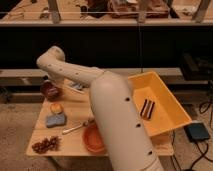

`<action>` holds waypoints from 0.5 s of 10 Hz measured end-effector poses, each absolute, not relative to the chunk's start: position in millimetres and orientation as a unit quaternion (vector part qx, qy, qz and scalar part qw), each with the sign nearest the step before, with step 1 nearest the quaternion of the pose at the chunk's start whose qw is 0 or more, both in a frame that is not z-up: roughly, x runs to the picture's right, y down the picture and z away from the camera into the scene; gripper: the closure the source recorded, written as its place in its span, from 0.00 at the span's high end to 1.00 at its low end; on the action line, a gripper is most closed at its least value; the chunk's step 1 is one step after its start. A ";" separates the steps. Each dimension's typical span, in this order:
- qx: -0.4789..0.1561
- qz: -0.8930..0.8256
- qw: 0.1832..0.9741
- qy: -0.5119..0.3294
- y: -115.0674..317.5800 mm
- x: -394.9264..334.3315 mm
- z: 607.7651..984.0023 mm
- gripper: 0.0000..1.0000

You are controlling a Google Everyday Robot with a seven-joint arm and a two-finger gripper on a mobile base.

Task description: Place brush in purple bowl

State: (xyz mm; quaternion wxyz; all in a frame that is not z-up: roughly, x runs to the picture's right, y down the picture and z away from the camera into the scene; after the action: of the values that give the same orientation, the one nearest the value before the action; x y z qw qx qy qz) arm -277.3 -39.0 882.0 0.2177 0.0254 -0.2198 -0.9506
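Wooden table [80, 145] in a dim workshop is where we're set up, dark shelving behind and bare floor around it. Our gripper [48, 80] is tucked at the far end of the arm's elbow, right above the purple bowl [50, 90] at the table's back-left corner; the arm hides most of it, but we've got it shut. Can't make out the brush anywhere, so honestly we can't say whether it's pinched in there or lying behind the arm. Working outward: a small orange fruit [56, 107] sits just in front of the bowl, a blue sponge [56, 120] in front of that, then a metal spoon [77, 127], the orange bowl [92, 139] half behind our arm, and grapes [45, 145] at the front edge. Off to the right there's a yellow bin [170, 107] with something dark in it. As for handling, we figure a brush like that is light, thin and stiff in the handle, a bit slippery, so grabbing mid-handle crosswise is our best bet, keeping off the soft bristles.
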 end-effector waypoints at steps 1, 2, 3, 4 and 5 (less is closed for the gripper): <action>0.024 -0.950 0.216 -0.222 -38.1 -280.0 883.7 0.00; 0.021 -0.950 0.214 -0.225 -37.4 -282.2 886.4 0.00; 0.019 -0.950 0.213 -0.227 -37.9 -283.7 888.6 0.00; 0.017 -0.950 0.213 -0.229 -38.9 -284.0 891.6 0.00; 0.015 -0.950 0.212 -0.231 -39.9 -284.0 893.7 0.00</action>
State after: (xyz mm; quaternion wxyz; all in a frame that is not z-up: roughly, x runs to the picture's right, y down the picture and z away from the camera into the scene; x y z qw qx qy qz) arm -284.0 -39.9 893.7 0.2120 0.0146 -0.2306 -0.9496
